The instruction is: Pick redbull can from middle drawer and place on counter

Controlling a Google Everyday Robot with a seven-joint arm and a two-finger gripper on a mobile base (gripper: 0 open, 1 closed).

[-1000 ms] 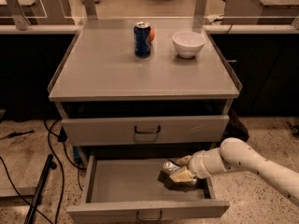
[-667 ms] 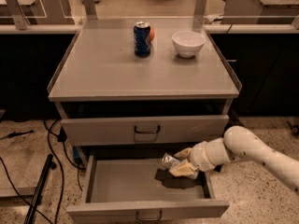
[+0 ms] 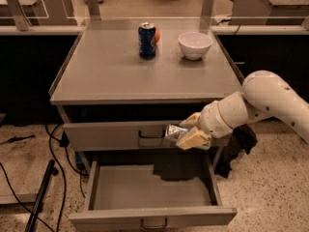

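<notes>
The middle drawer [image 3: 91, 183] is pulled out; the table's [image 3: 120, 74] front half lies open before the soda can [image 3: 147, 40] and bowl [image 3: 194, 45]. From the right, the bent arm's [image 3: 268, 98] gripper [image 3: 185, 131] hangs before the upper drawer front [image 3: 104, 135], fingers [image 3: 194, 139] clamping the redbull can [image 3: 174, 131].

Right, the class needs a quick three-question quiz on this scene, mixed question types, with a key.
1. True or false: the redbull can lies inside the middle drawer.
2. What stands beside the blue soda can on the counter? A white bowl; B plate; C mug.
3. Fill in: the gripper holds the can in front of the ____ drawer front.
Key: 1 false; 2 A; 3 upper.
</notes>
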